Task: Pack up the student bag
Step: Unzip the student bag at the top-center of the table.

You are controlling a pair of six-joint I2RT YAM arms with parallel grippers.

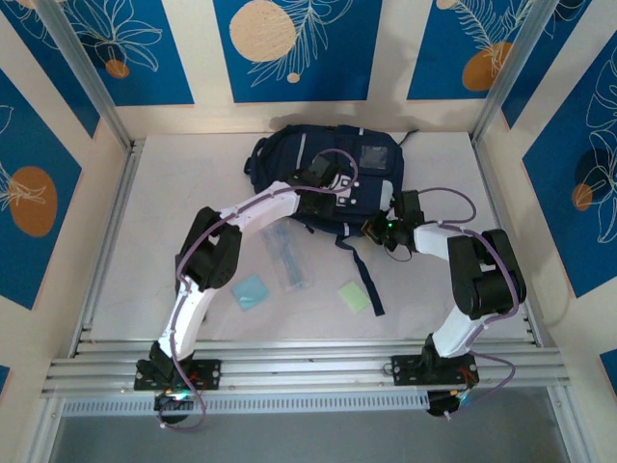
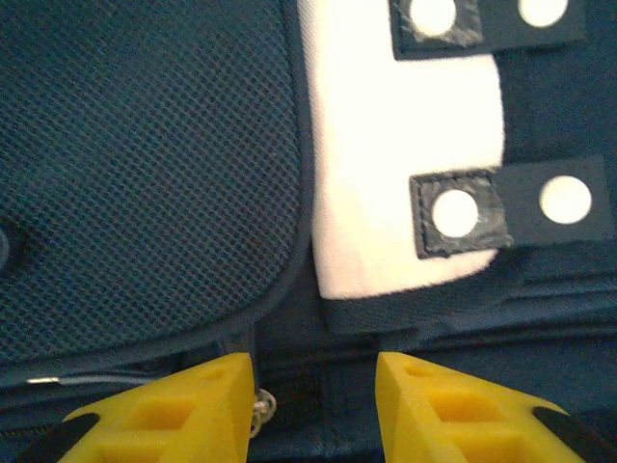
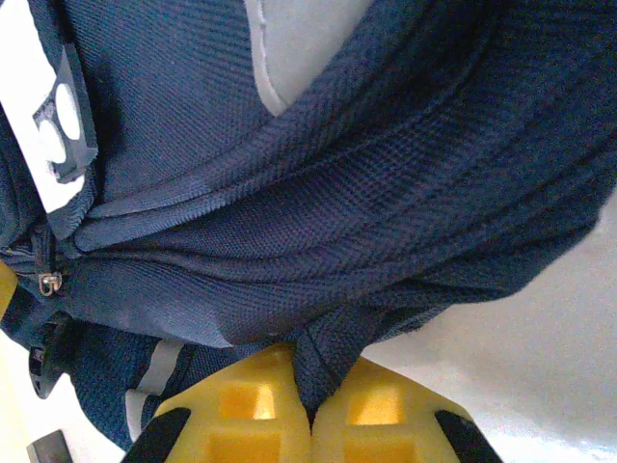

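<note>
Parted yellow fingers (image 2: pixel 193 415) of the left gripper (image 2: pixel 310 386), released, with nothing between them, just above the backpack (image 2: pixel 145 174). Under the gap, a dark zipper seam. At 9 o'clock from the gap, close to the inner edge of one finger, a small metal zipper pull (image 2: pixel 258 410). Toward 11 o'clock, a navy mesh panel. Toward 1 o'clock, a white patch (image 2: pixel 386 193) with dark snap tabs (image 2: pixel 458 214) across its right side.

Clenched yellow fingers (image 3: pixel 251 410) of the right gripper (image 3: pixel 310 381), grasping a pinch of the backpack's navy cloth, squeezed upright between the pads. Beyond the grip, toward 12 o'clock, thick ridged folds of the same cloth.

From overhead, backpack flat on the white table (image 1: pixel 174 193), at 12 o'clock from the two arm bases, near the back wall. Left gripper over the bag's middle. Left arm up from its base at 7 o'clock, elbow bent out toward 9 o'clock, white forearm stretched toward 1 o'clock. Right gripper at the bag's near right edge, at 5 o'clock from the bag's centre. Right arm up from its base at 5 o'clock, elbow folded out toward 3 o'clock, forearm pointed toward 9 o'clock.

A dark strap (image 1: pixel 366 280) trailing from the bag toward 6 o'clock. Between the arms, a clear packet (image 1: pixel 286 258), a blue pad (image 1: pixel 251 289) and a green pad (image 1: pixel 354 295), all apart from the bag.
</note>
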